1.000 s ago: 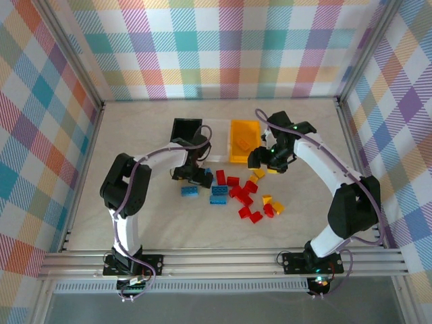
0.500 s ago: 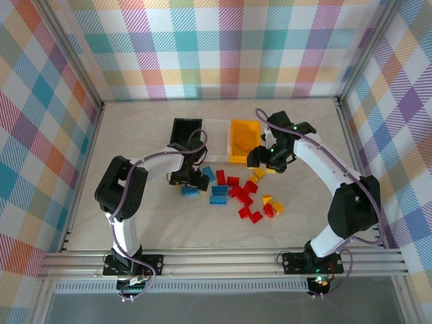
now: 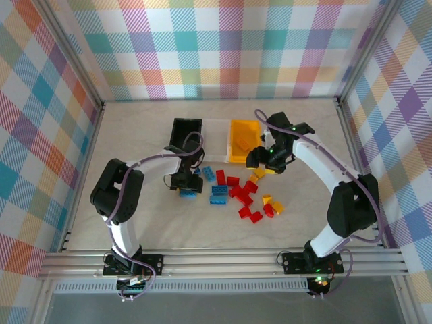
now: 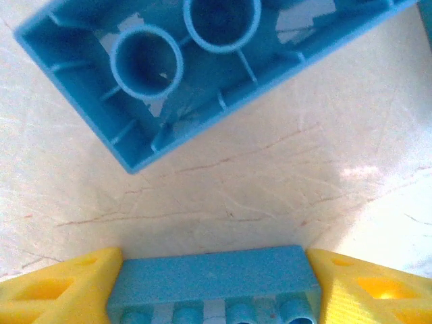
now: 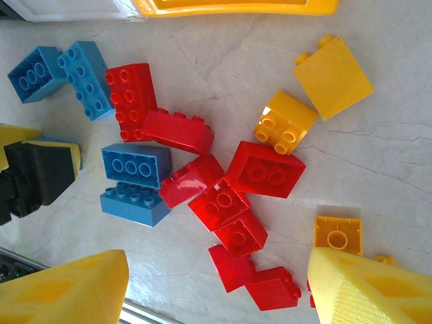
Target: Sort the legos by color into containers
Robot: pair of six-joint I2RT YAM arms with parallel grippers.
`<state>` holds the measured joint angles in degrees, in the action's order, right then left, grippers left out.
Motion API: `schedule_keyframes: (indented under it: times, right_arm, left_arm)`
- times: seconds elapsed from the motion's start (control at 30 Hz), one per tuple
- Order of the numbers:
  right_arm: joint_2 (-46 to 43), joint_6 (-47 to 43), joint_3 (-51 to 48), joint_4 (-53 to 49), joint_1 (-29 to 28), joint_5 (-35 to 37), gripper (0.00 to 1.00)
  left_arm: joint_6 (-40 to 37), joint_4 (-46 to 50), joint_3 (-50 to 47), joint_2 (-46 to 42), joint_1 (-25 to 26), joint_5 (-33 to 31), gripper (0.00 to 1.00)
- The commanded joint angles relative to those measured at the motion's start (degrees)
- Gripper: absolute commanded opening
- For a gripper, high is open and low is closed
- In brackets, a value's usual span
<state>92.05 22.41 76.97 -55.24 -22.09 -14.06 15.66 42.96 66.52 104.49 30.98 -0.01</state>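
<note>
Marbled table (image 3: 135, 142), near centre: left gripper (image 4: 214, 270) clamps a blue brick (image 4: 214, 282) end to end; likely light, rigid, slick, best squeezed on flat sides. Right gripper (image 5: 216, 283) gapes wide, empty.

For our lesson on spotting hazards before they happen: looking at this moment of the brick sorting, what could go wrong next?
1. The left gripper pinches a blue brick only near its fingertips, so it may slip or twist on lifting.
2. An upturned blue brick lies just ahead and could get nudged.
3. The red bricks lie packed together, touching, so grasping one may shove its neighbours.
</note>
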Motion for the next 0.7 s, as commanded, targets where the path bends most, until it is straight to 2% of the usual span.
schedule_keyframes:
  times: [0.0, 0.17, 0.3, 0.47, 0.67]
  right_arm:
    - [-0.6, 1.0, -1.2, 0.3, -0.2, -0.8, 0.71]
    - [-1.8, 0.6, -2.6, 0.5, -0.2, -0.3, 0.71]
    - [-3.2, 0.7, -3.4, 0.6, -0.2, -0.8, 0.71]
    - [-5.2, 1.1, -4.5, 1.0, -0.2, -1.3, 0.71]
    - [-7.0, 1.7, -5.2, 1.4, -0.2, -1.5, 0.71]
  left_arm:
    - [0.5, 4.4, 1.4, -2.8, -0.1, 1.0, 0.67]
    - [-0.2, 9.3, 6.0, -6.9, -0.2, 0.0, 0.66]
    - [-1.6, 12.9, 13.2, -6.9, -1.5, -1.2, 0.66]
    - [-4.3, 15.4, 27.0, -0.5, -6.4, -1.1, 0.66]
    - [-5.5, 16.6, 43.3, 12.2, -11.6, 0.3, 0.66]
